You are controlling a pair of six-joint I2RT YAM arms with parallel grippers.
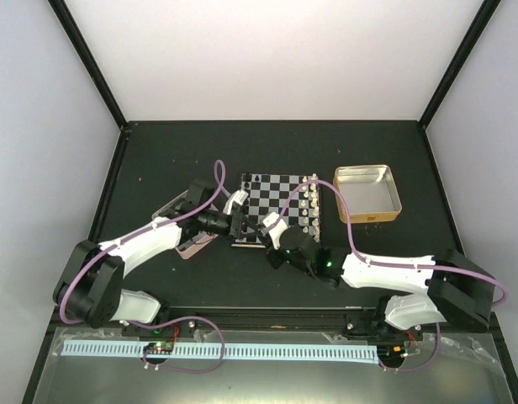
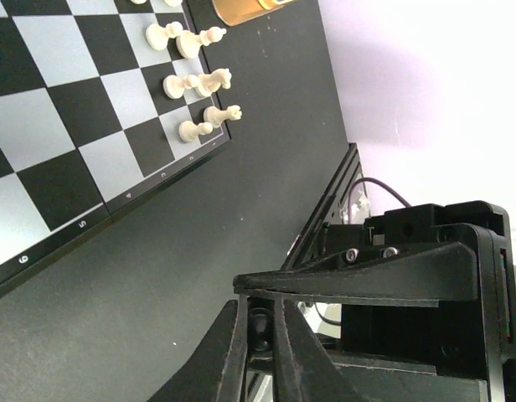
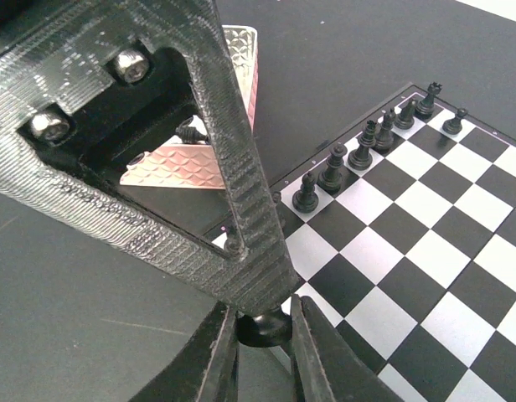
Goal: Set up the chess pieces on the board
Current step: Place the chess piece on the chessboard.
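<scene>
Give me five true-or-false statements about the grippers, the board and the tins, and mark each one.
1. The left gripper is shut on a black piece. True.
2. The gold-rimmed tin is full of pieces. False: no pieces show in it.
3. White pieces stand along the edge of the board nearest the gold-rimmed tin. True.
4. The right gripper is open and empty. False: it is shut on a second black piece.
5. The black pieces already placed stand at the board's centre. False: the row of black pieces stands along the edge towards the pink-rimmed tin.
</scene>
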